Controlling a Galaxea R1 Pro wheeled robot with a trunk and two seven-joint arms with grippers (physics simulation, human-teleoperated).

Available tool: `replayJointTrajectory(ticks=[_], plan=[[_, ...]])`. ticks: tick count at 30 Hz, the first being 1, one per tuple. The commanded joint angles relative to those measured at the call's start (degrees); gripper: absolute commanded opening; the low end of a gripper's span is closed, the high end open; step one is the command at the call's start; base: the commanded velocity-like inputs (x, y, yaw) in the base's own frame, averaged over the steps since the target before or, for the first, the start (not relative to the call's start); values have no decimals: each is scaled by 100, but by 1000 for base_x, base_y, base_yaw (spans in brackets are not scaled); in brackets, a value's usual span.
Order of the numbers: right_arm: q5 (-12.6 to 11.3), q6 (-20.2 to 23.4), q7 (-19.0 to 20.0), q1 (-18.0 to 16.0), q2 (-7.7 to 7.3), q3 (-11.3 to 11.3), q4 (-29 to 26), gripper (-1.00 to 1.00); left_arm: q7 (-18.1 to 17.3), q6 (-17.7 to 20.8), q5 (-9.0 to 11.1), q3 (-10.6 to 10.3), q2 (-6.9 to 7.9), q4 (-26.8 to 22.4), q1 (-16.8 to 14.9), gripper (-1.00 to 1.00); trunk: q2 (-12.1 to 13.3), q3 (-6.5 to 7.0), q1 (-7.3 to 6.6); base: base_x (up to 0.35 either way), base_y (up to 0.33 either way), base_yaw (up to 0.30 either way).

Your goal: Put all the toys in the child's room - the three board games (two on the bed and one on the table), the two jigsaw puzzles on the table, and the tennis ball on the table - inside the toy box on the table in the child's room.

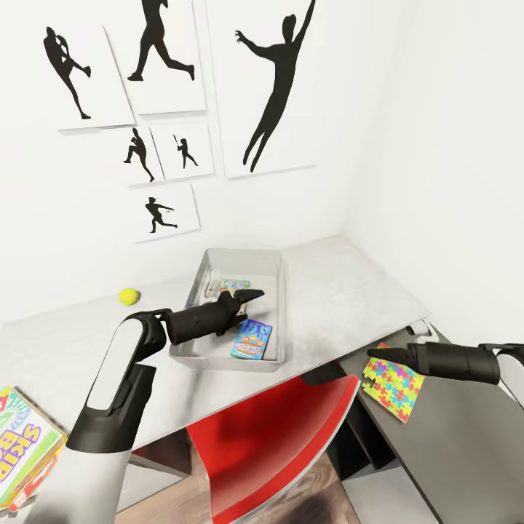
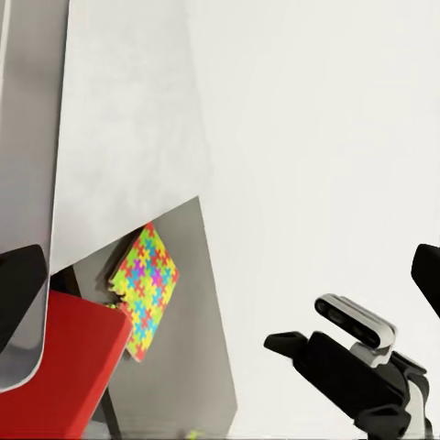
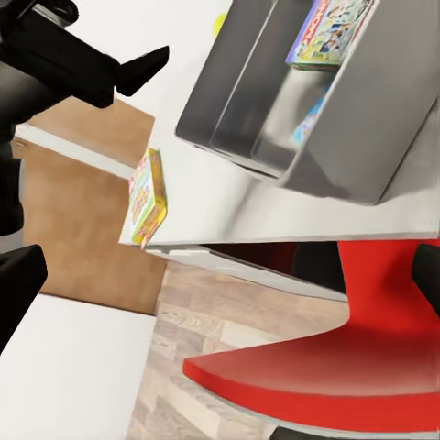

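Pale counter [image 1: 349, 291] is carrying the toy box; we are holding our right end effector [image 1: 372, 354] (open, empty) in the air, with the jigsaw puzzle [image 1: 394, 384] at five o'clock, just beside.

Yellow-green board game [image 1: 25, 451] — cut by frame edge.

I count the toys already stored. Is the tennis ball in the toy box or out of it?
Out. The tennis ball lies on the table, beside the toy box and apart from it.
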Motion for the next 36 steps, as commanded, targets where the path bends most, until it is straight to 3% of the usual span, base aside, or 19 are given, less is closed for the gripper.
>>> replayJointTrajectory(ticks=[1, 8, 14, 21, 36], plan=[[4, 19, 17, -6, -5, 5, 0, 100, 60, 8, 55, 2, -3, -5, -3, 100, -11, -10, 4, 0, 0, 0], [24, 19, -53, 68, -14, -182, -210, 100, -9, -9, 39, -211, -44, -36, 216, 100, -11, -10, 4, -24, 0, 0], [32, 19, -274, 274, -1, -561, -510, 100, -188, -155, 32, -412, -86, -51, 329, 100, -11, -10, 4, -174, 0, 0], [35, 19, -386, 369, 10, -799, -639, 100, -456, -372, 30, -550, -94, -59, 361, 100, -11, -10, 4, -241, 0, 0], [44, 19, -490, 411, 53, -899, -694, 100, -758, -477, 28, -620, -89, -64, 379, 100, -11, -10, 4, -75, 0, 103]])
